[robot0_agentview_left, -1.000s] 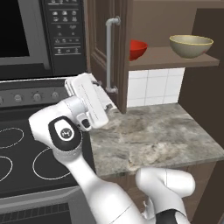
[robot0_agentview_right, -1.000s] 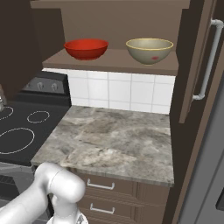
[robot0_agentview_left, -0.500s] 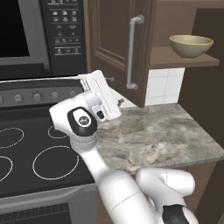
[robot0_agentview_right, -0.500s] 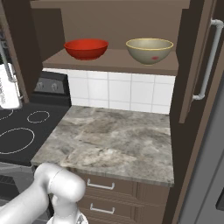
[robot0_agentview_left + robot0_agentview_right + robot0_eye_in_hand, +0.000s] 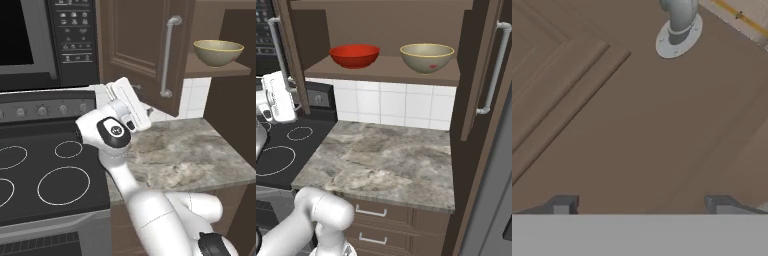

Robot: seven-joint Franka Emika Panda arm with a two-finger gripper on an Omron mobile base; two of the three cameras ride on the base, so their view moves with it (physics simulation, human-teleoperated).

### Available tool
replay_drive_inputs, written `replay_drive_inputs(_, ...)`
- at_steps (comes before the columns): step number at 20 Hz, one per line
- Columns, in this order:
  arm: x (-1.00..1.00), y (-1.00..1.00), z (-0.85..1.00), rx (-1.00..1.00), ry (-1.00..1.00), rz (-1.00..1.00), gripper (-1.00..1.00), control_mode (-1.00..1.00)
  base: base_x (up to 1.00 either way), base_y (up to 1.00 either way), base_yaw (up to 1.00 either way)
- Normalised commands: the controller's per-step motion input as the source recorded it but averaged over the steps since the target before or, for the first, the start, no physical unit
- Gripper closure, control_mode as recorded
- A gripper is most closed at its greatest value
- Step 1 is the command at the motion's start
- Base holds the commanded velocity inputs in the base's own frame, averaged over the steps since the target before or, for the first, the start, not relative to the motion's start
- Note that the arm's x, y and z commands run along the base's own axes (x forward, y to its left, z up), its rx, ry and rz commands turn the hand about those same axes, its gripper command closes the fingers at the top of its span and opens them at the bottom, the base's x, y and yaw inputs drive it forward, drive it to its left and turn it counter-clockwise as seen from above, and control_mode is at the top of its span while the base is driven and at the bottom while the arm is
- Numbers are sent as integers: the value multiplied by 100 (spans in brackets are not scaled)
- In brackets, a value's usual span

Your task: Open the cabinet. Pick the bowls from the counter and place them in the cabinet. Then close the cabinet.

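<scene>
Pincer [image 5: 640, 204] spread wide, holding nothing, nose up against the face of the brown wooden raised-panel cabinet door [image 5: 135, 47]. Round foot of the long silver bar handle [image 5: 168, 56] sits just ahead of the tips, not between them. That door stands part-swung; other door [image 5: 481, 75] hangs open, far side. Glossy red bowl [image 5: 354, 55] and beige-tan bowl [image 5: 427, 57] both on the wooden shelf [image 5: 386, 70], beyond the pincer and higher. Speckled grey-beige stone counter [image 5: 386, 162] lies below it.
</scene>
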Motion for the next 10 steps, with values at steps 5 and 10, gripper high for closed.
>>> replay_drive_inputs(5,37,-21,0,6,0,1,-100,-100,0,0,0)
replay_drive_inputs(10,67,-17,0,12,0,8,-100,-100,0,0,0)
